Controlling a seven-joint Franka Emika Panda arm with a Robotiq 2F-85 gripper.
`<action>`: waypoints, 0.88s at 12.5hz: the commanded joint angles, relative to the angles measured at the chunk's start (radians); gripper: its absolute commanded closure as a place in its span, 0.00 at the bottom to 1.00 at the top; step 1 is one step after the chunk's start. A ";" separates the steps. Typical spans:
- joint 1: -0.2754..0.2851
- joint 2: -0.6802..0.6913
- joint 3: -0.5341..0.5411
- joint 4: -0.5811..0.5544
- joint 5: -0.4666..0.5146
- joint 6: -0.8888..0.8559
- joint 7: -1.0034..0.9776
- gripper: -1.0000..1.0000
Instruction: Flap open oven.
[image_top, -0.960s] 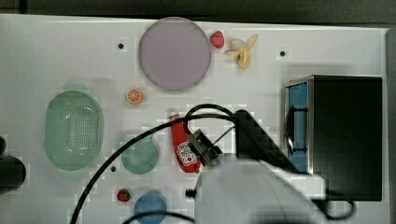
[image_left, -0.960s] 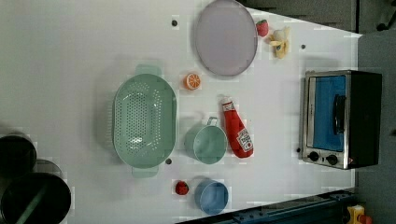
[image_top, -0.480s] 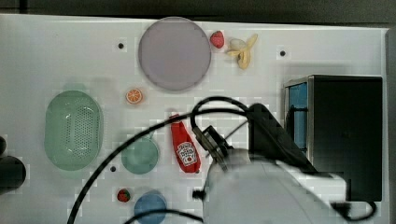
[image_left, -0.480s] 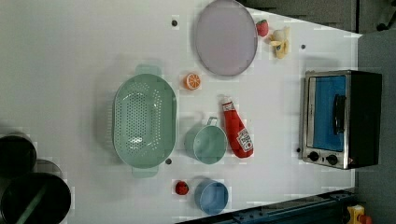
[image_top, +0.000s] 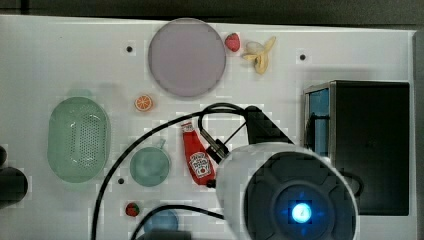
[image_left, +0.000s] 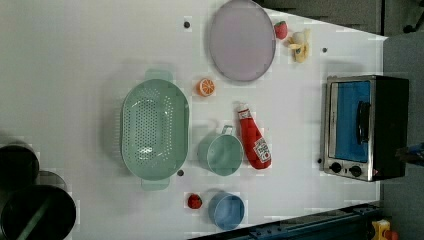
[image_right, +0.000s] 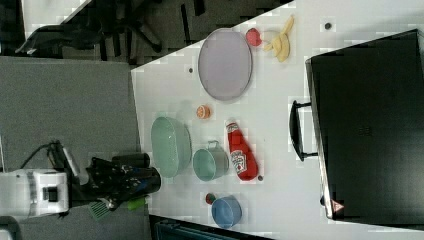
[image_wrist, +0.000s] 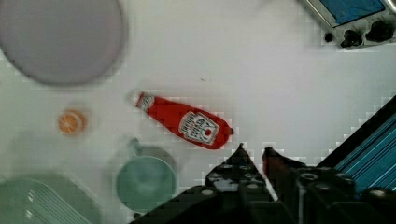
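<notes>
The oven (image_top: 370, 145) stands at the top view's right edge of the white table, black top up, its blue glass door (image_left: 350, 120) closed and the dark bar handle (image_left: 363, 122) across it. The handle (image_right: 296, 131) sticks out toward the table's middle in the right view. My arm (image_top: 290, 197) hangs over the table beside the oven's door side and hides part of it. In the wrist view my gripper (image_wrist: 253, 152) is high above the table, fingertips (image_wrist: 240, 150) nearly together with nothing between them, and the oven's knobs (image_wrist: 369, 33) sit far off.
A red ketchup bottle (image_top: 197, 155) lies beside a green cup (image_top: 149, 166). A green colander (image_top: 79, 139), a lilac plate (image_top: 186, 56), an orange slice (image_top: 143, 103), a strawberry (image_top: 232, 42), a banana (image_top: 259, 54) and a blue bowl (image_left: 226, 210) are spread over the table.
My arm has come down a little and fills more of the top view. The jaws have come together from wide open. The table's things have not moved.
</notes>
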 joint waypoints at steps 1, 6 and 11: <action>-0.021 -0.016 -0.034 -0.043 -0.053 0.052 -0.301 0.83; -0.043 -0.013 -0.142 -0.152 -0.109 0.212 -0.618 0.83; -0.049 0.054 -0.253 -0.229 -0.115 0.429 -0.731 0.83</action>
